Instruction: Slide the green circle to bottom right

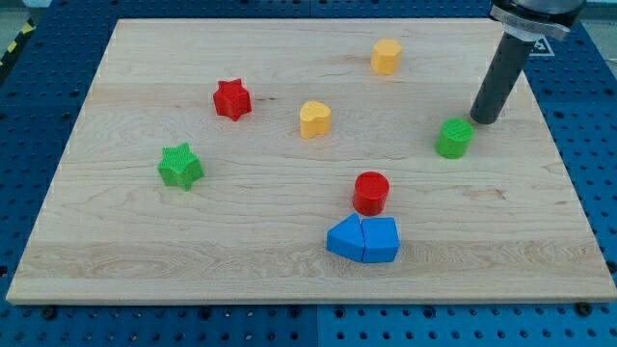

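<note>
The green circle (pixel 454 138) stands on the wooden board (pixel 145 251) at the view's right, a little above mid-height. My tip (pixel 484 120) rests on the board just up and to the right of the green circle, very close to it, with a small gap or light contact that I cannot tell apart. The dark rod rises from there to the view's top right corner.
A red circle (pixel 371 193) stands near the middle, with two touching blue blocks (pixel 363 240) just below it. A yellow heart (pixel 314 120), a yellow hexagon (pixel 386 57), a red star (pixel 231 99) and a green star (pixel 180 166) lie further left and up.
</note>
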